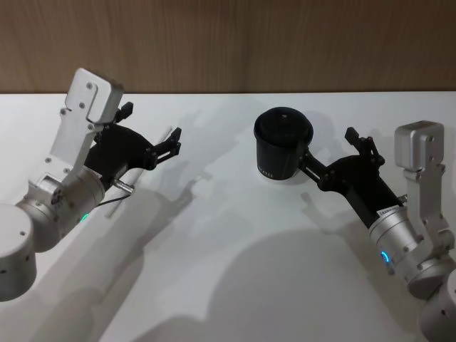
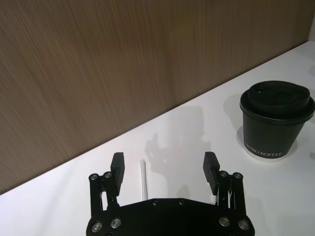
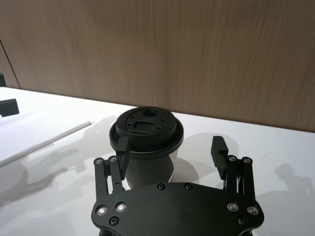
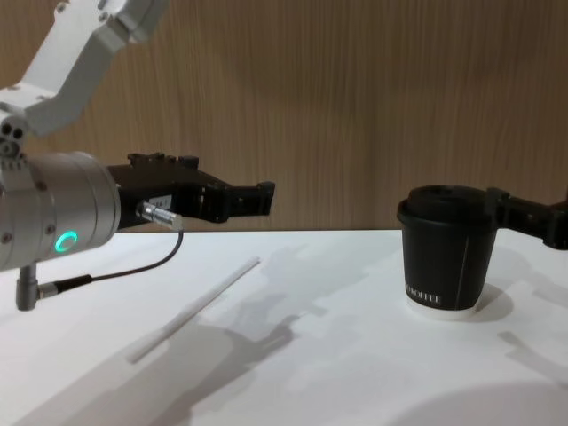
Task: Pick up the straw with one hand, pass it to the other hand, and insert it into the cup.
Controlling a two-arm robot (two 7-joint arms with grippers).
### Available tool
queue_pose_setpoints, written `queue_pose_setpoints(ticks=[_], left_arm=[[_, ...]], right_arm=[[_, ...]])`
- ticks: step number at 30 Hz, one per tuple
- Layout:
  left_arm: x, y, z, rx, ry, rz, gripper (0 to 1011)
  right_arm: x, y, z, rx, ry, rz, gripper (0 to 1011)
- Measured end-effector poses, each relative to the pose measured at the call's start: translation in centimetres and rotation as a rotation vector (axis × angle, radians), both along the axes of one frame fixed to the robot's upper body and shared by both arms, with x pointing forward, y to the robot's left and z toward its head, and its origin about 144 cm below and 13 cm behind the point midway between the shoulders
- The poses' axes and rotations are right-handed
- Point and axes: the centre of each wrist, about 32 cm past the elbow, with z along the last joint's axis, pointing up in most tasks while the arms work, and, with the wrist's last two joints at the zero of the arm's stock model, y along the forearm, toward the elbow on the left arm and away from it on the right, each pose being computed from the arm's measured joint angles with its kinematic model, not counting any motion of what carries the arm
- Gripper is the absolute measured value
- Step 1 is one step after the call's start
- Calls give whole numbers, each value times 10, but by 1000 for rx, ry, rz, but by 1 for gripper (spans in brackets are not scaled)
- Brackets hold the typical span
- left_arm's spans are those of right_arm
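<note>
Straw (image 4: 194, 308): thin straight white tube with a matte surface, lying flat on the smooth white table (image 4: 337, 373). It sits on the robot's left side, well apart from the cup, and nothing is touching it.

Left gripper (image 2: 164, 161): black jointed fingers on a brushed silver cylinder with a glowing green ring (image 4: 64, 241). It hovers above the straw's far end with the jaws spread wide. In the left wrist view the straw runs between the fingers, nearer one of them. A thin dark cable (image 4: 133, 271) curves under the arm.

Cup (image 4: 444, 257): black paper, slightly tapered, with a vertical seam, small white lettering and a white base rim. The black domed lid has moulded recesses. It stands upright on the right side of the table.

Right gripper (image 1: 328, 146): jaws apart and level with the lid rim. One finger (image 3: 123, 147) is right against the cup's side (cannot tell whether it touches), and the other is clear of it.

Backdrop: wood-grain wall panel (image 4: 355, 106).
</note>
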Motion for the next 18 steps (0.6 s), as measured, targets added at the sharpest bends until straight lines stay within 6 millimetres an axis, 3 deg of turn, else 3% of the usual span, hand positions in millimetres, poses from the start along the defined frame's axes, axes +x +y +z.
queue_pose_setpoints(ticks=[18], left_arm=[[-2, 17, 12, -35, 88, 15, 1003]], right_arm=[[0, 0, 0, 0, 0, 0, 1001]])
